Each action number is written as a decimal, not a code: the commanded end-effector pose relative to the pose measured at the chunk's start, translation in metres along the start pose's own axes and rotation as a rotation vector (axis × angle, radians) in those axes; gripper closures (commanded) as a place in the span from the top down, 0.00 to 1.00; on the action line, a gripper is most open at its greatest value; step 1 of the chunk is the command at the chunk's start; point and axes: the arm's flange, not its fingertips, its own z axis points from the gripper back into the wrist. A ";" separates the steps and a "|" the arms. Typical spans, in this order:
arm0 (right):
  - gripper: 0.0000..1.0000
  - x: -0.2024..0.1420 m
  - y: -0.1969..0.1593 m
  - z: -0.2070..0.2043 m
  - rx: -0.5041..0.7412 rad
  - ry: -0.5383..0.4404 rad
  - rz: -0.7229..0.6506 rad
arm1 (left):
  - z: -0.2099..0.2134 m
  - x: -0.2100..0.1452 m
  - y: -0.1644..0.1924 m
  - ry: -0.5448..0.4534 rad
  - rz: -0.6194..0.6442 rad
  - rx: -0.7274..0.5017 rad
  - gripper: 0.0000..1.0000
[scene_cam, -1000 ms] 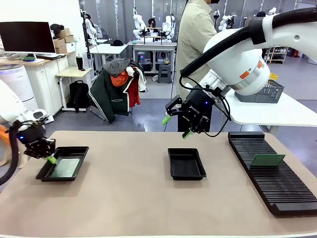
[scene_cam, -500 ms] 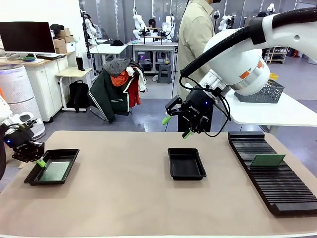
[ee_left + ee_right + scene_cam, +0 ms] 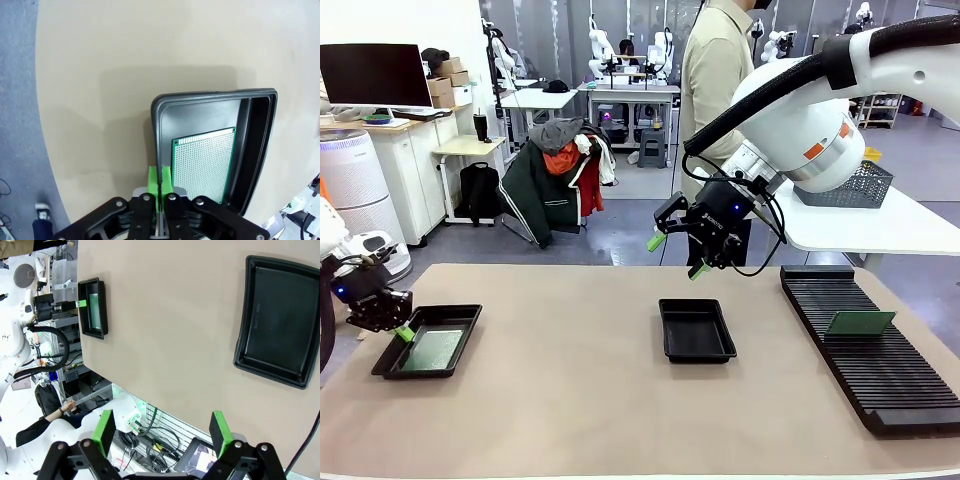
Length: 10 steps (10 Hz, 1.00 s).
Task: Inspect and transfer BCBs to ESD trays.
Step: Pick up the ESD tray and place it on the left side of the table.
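Left gripper (image 3: 402, 333) (image 3: 160, 182), pinched shut on the rim of a shallow black plastic ESD tray (image 3: 448, 309) (image 3: 215, 93), holds it nearer the left edge of the table (image 3: 570, 400) than a second ago, the thin green speckled circuit board (image 3: 430, 348) (image 3: 203, 165) lying inside, apparently delivered; right gripper (image 3: 677, 255) (image 3: 162, 427) hangs wide open above the empty twin tray (image 3: 697, 303) (image 3: 280, 320)

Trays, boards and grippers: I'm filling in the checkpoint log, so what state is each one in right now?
left gripper: shut on the left tray's rim.
right gripper: open, holding nothing, raised.
left tray: holds one board.
BCB in left tray: lying flat.
middle tray: empty.
BCB on rack: standing on edge in the rack.
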 end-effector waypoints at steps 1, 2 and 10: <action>1.00 0.002 0.002 0.000 -0.018 0.000 -0.015 | 0.004 0.001 0.001 0.002 0.001 -0.006 0.03; 1.00 0.002 0.002 0.000 -0.018 0.000 -0.015 | 0.004 0.001 0.001 0.002 0.001 -0.006 0.03; 1.00 0.002 0.002 0.000 -0.018 0.000 -0.015 | 0.021 -0.001 -0.021 0.037 0.007 0.056 0.56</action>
